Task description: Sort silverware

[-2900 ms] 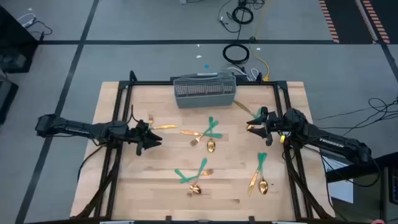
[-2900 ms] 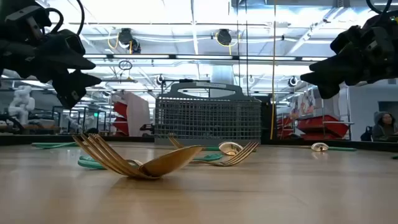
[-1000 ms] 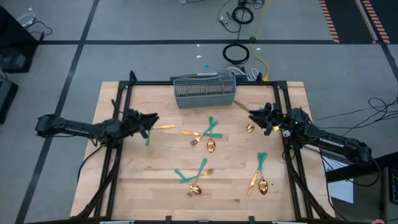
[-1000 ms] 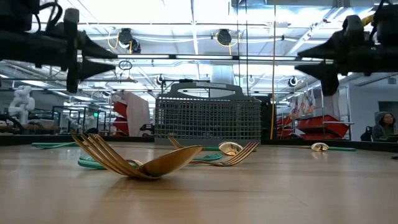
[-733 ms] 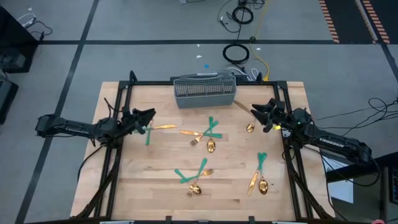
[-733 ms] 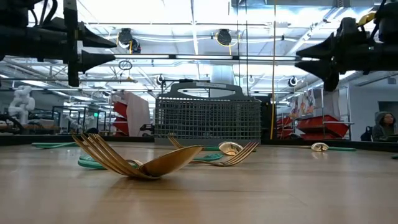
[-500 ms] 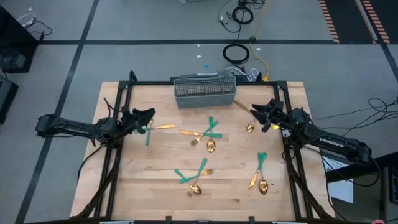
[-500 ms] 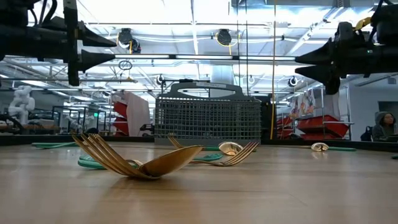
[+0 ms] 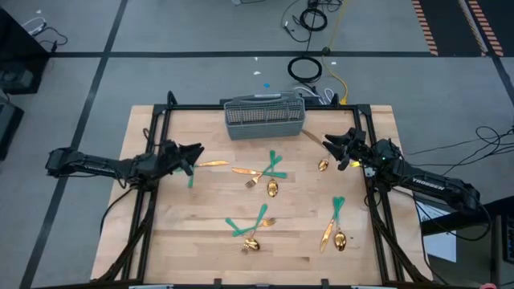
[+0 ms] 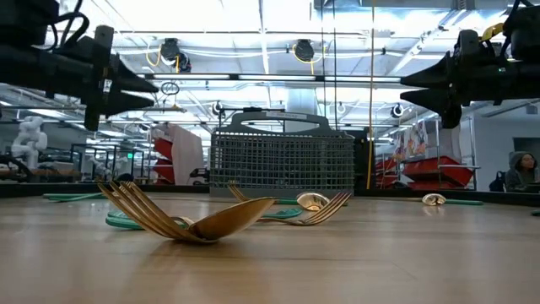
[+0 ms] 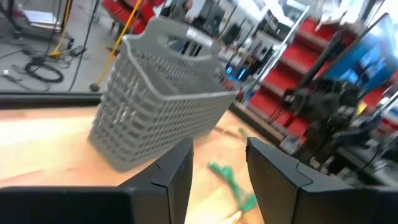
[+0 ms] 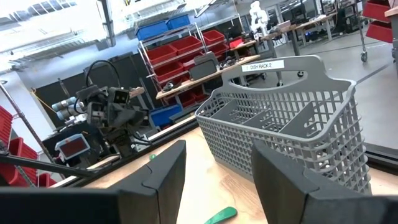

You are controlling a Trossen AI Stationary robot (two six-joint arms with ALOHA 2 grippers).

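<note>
The silverware lies scattered on the wooden table: a gold knife [image 9: 213, 163] and a teal handle [image 9: 190, 178] by my left gripper, a crossed cluster [image 9: 265, 171] mid-table, another cluster [image 9: 249, 227] nearer, a pair [image 9: 336, 225] at right, and a gold spoon [image 9: 323, 165] below my right gripper. My left gripper [image 9: 195, 151] [image 11: 219, 144] hovers open and level above the left side. My right gripper [image 9: 328, 143] [image 12: 219, 149] hovers open and level at right. Both point toward the grey basket [image 9: 263, 118], and nothing sits between their fingers.
The grey mesh basket [image 10: 283, 160] stands at the table's far edge, with its dividers [image 12: 273, 118] showing. A gold piece [image 9: 313, 138] lies just right of it. A black frame [image 9: 161, 120] runs around the table. In the low view a fork and spoon [image 10: 194, 221] lie close.
My left gripper has risen a little and moved toward the far edge. My right gripper has edged a little toward the far edge. Both have stayed open, and no silverware has moved.
</note>
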